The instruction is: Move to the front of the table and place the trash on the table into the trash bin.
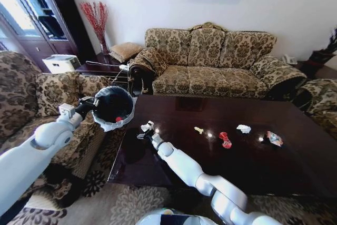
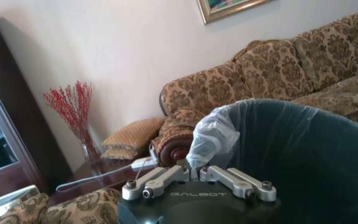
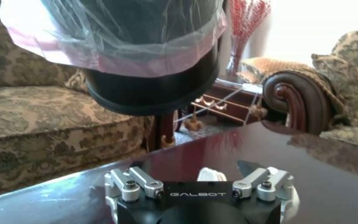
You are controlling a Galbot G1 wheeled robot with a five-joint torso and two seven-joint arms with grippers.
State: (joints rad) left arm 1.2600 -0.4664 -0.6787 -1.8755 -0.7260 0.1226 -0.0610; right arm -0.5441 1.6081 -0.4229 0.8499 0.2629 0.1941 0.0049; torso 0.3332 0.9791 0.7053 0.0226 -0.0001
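table [image 1: 174, 146]; both wrists read "galbot".

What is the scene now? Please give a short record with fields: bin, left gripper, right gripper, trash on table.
bin: trash bin held up off the floor, beside the table's left end; something small and red inside
left gripper: left gripper shut on the bin's rim
right gripper: right gripper low over the table near the bin, open around a white paper wad
trash on table: yellowish scrap, red wrapper, white wad, multicoloured wrapper
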